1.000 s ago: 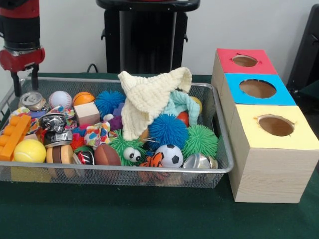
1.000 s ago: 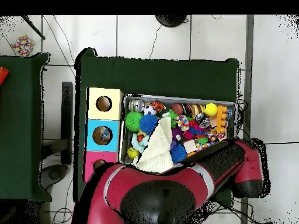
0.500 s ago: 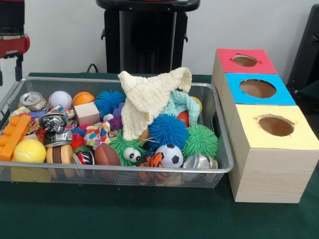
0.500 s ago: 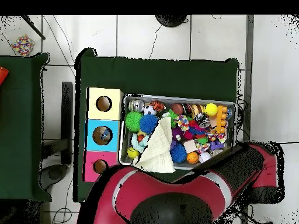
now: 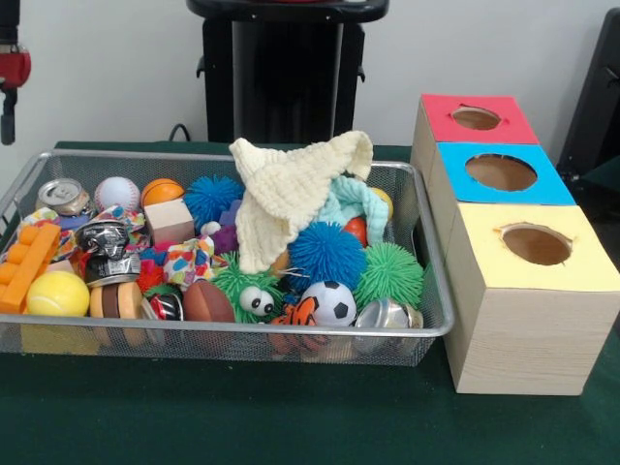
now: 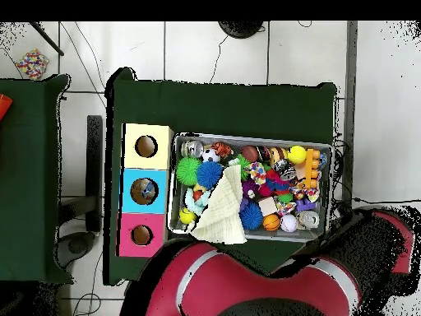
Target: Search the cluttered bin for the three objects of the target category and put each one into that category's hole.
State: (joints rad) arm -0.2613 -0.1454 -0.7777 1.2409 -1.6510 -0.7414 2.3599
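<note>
End effector (image 5: pixel 8 82) sits at the bin's (image 5: pixel 433 291) 10 o'clock, its opening impossible to tell. The cloth (image 5: pixel 291 189) hides toys; a blind reach risks snagging it.

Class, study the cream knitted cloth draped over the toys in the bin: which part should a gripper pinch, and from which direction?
Pinch the cream knitted cloth at its raised top fold, coming straight down. It peaks above the surrounding toys in the wire bin, so that ridge is likely reachable without touching them.

Arm (image 6: pixel 271 288) swings off the bin (image 5: pixel 431 320) toward frame edge; pincer (image 5: pixel 8 82) now barely showing at left.
</note>
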